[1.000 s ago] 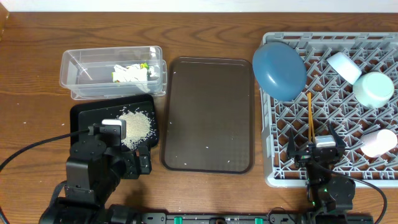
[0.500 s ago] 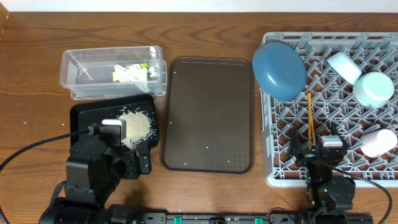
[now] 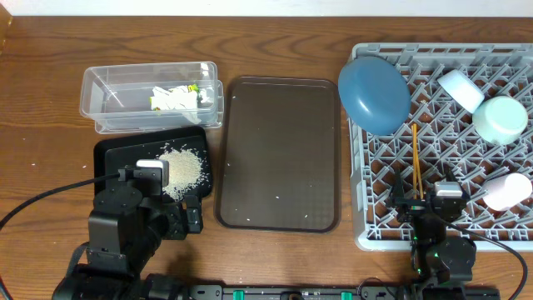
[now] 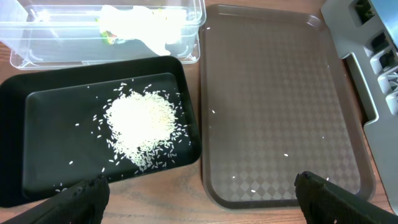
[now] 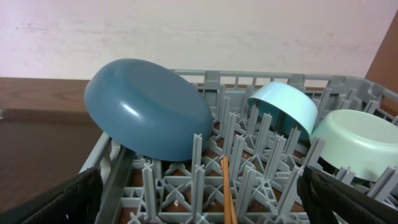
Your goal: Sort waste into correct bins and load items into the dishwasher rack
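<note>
On the worktop (image 3: 275, 50), the rack (image 3: 466, 171) stood at the right and the serving tray (image 3: 279, 154) in the middle. The tub (image 3: 108, 92) sat at the left rear, with the shallow tray (image 3: 125, 154) just before it. Tissue paper (image 3: 175, 98) lay in the tub and rice scraps (image 3: 183, 171) in the shallow tray. In the rack, the round dish (image 3: 375, 93) leaned at the left rear. One bowl (image 3: 460, 88) sat to its right, a second bowl (image 3: 500, 119) beside that, the cup (image 3: 508, 192) at the right edge, and the chopsticks (image 3: 415, 158) near the front.

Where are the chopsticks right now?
Overhead view: the chopsticks lie in the dishwasher rack on the right, among its pegs, just robot-side of the dark-blue dish.
</note>
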Available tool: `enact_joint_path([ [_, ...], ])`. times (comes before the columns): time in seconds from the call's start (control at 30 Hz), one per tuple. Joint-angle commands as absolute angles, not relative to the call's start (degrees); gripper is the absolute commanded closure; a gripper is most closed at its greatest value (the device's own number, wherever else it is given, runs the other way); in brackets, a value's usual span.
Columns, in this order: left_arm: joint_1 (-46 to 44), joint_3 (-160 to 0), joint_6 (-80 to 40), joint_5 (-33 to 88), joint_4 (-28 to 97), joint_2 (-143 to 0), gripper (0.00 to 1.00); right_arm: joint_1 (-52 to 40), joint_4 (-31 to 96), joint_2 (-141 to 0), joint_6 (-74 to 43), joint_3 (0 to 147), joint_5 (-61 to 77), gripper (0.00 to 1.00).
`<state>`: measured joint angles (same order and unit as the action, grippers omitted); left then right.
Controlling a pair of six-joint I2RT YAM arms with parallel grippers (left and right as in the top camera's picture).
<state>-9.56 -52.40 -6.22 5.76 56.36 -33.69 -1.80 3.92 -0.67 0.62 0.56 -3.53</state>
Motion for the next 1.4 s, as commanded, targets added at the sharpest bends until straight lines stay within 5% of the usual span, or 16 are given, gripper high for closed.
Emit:
enact_joint_path([
  [0.0, -9.74, -52.07, -6.70, 5.28, 56.27, -33.61, 0.02, -2.26, 3.84, -0.27, 0.03, 0.32, -4.45, 0.01],
  [1.37, -8.43, -51.79, -6.68, 5.26, 56.95, -32.40, 0.02, -2.26, 3.86, -0.27, 0.03, 0.32, -4.45, 0.01],
])
